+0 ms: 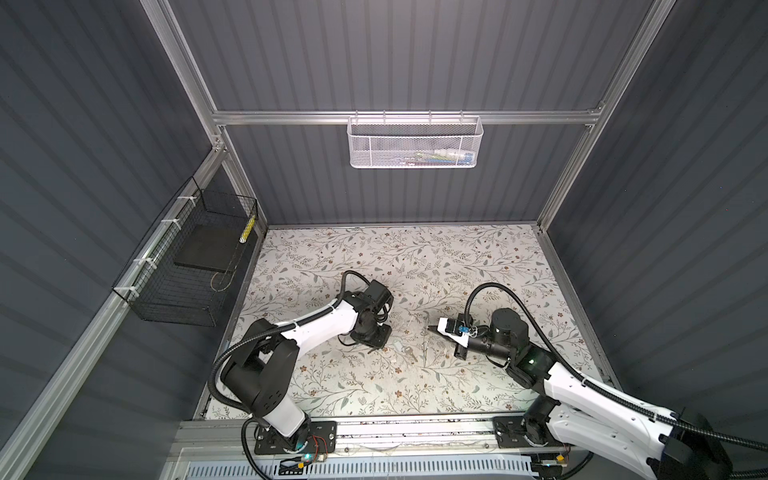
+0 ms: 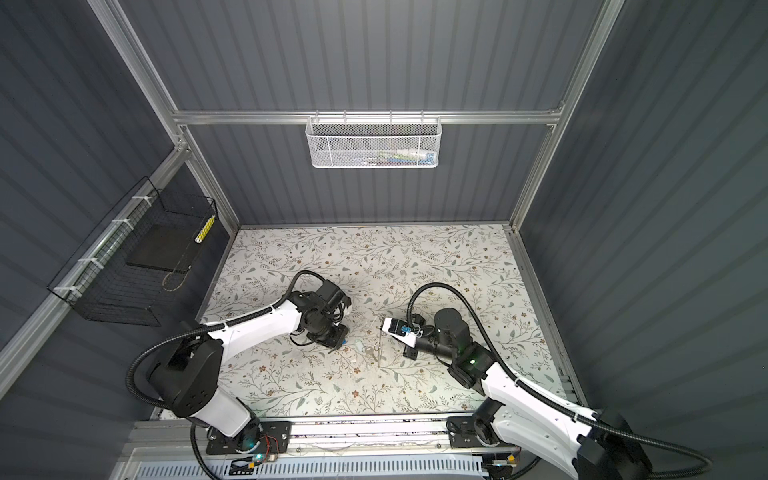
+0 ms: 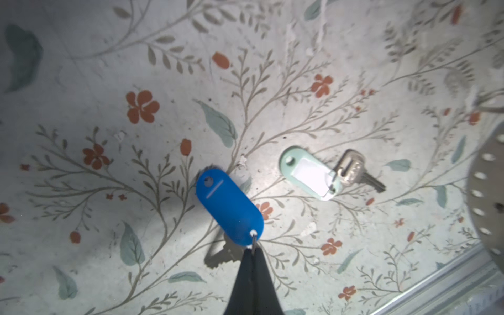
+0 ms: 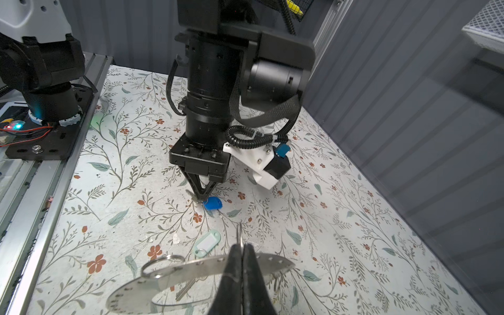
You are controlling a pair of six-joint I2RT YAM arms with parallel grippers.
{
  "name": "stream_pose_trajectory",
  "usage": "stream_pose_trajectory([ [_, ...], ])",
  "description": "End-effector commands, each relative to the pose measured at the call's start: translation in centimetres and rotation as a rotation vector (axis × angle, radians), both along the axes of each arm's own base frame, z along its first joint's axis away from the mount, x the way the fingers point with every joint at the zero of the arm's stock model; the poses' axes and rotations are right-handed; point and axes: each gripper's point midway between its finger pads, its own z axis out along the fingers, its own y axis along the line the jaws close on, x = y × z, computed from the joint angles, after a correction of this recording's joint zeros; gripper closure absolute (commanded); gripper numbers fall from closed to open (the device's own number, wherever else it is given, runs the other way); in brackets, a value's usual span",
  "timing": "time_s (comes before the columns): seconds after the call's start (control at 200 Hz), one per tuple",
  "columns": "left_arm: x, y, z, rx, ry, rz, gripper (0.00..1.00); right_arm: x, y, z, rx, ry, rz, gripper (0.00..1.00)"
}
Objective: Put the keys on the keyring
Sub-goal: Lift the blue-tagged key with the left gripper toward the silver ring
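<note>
My left gripper [image 3: 252,250] is shut on the small wire loop of the blue-tagged key [image 3: 230,207]; the tag lies on the floral table and its key blade is a dark shape under the fingers. The second of the keys [image 3: 354,170] is silver with a pale tag [image 3: 311,173] and lies loose just beside it. My right gripper [image 4: 242,246] is shut on a wire loop at the edge of the keyring [image 4: 191,274], holding the flat grey ring well above the table. In the right wrist view the left gripper [image 4: 200,197] points down at the blue tag [image 4: 213,203].
A small split ring [image 4: 161,263] hangs on the keyring and a key blade [image 4: 188,289] shows beneath it. In a top view a black wire basket [image 1: 187,266] is mounted on the left wall and a white mesh basket [image 1: 415,143] on the back rail.
</note>
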Motion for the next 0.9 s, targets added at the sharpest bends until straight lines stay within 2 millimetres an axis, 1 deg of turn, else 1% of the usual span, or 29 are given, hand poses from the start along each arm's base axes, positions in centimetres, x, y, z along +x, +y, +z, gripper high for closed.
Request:
stream_pose_trajectory([
  [0.0,0.4,-2.1,3.3,-0.096,-0.108,-0.107,1.00,0.9,0.0,1.6,0.023,-0.007,-0.033,1.00],
  [0.155,0.4,-3.6,5.9,-0.205,-0.180,-0.171,1.00,1.3,-0.2,1.6,0.011,-0.004,-0.051,1.00],
  [0.255,0.2,-4.7,7.8,-0.293,-0.246,-0.246,1.00,1.5,-0.2,1.6,0.004,-0.001,-0.060,1.00],
  [0.37,0.1,-5.6,10.1,-0.369,-0.325,-0.312,1.00,1.9,-0.4,1.8,0.002,-0.004,-0.080,1.00],
  [0.46,0.3,-5.9,11.3,-0.389,-0.377,-0.349,1.00,2.1,-0.4,1.9,-0.003,-0.010,-0.085,1.00],
  [0.48,-0.1,-6.2,11.7,-0.413,-0.371,-0.371,1.00,2.2,-0.4,1.9,-0.005,-0.008,-0.086,1.00],
  [0.655,-0.5,-7.5,14.3,-0.490,-0.387,-0.440,1.00,2.5,-0.2,2.1,-0.017,-0.015,-0.086,1.00],
  [0.755,-0.8,-8.2,15.3,-0.534,-0.374,-0.456,1.00,2.7,-0.2,2.5,-0.016,-0.022,-0.092,1.00],
  [0.895,-1.3,-9.1,16.5,-0.598,-0.368,-0.465,1.00,2.8,-0.2,2.5,-0.016,-0.021,-0.091,1.00],
])
